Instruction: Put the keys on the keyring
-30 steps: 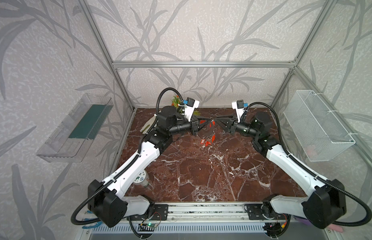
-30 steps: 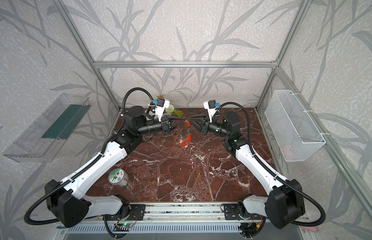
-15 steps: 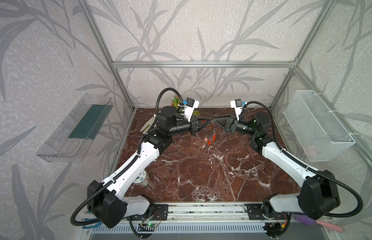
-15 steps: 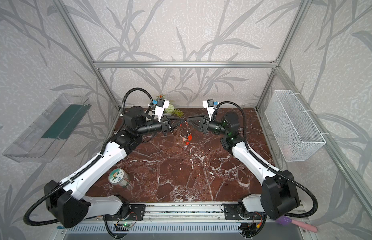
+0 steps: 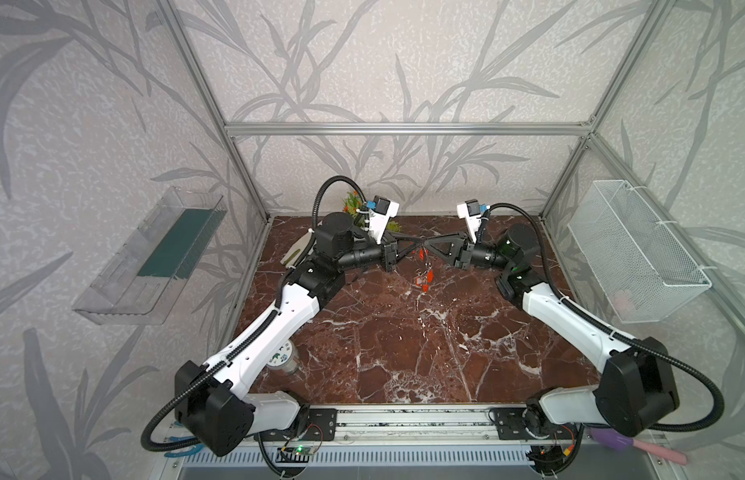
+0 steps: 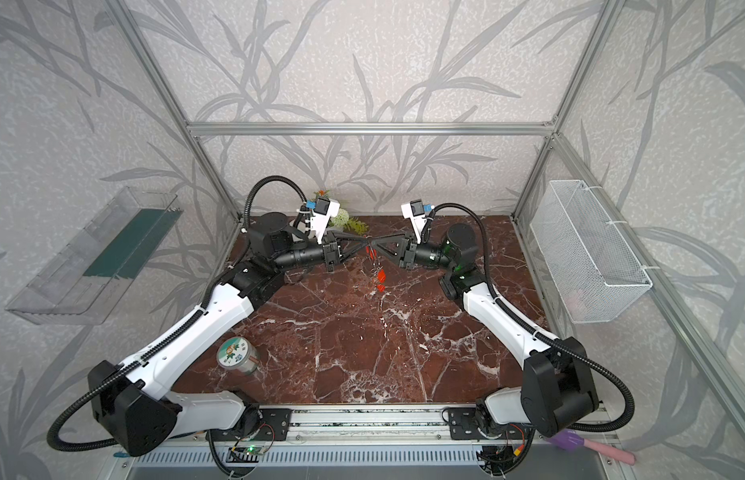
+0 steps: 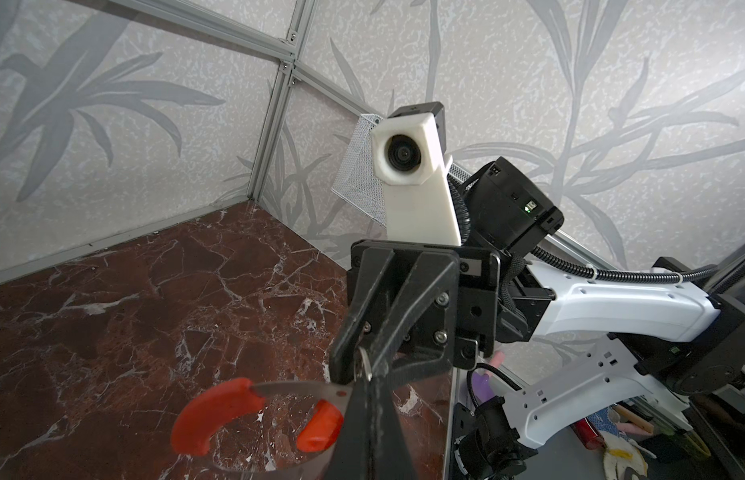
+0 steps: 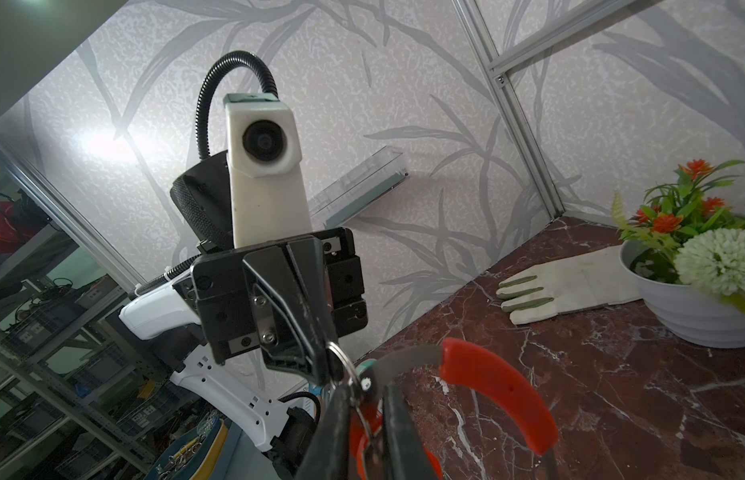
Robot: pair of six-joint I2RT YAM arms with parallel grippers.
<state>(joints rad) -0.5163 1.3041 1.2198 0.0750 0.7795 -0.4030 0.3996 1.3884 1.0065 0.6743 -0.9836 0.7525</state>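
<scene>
Above rear tabletop (image 5: 404, 332): left hand (image 8: 321, 370) clamped on keyring (image 7: 213, 415); right hand (image 7: 358, 374) pinching key (image 7: 364, 365). Hold hoop steady, thread key's eye slowly.

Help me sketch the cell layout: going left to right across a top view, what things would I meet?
Clear wall shelf → lidded jar → red-tagged keys → white wire basket.

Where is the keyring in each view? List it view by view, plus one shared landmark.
In a top view: keyring hangs between left pincer and right pincer, toward the back.
In a top view: keyring, same spot.
Left wrist: keyring close up, in the foreground.
Right wrist: keyring close up too.
Shared landmark: marble table.
</scene>
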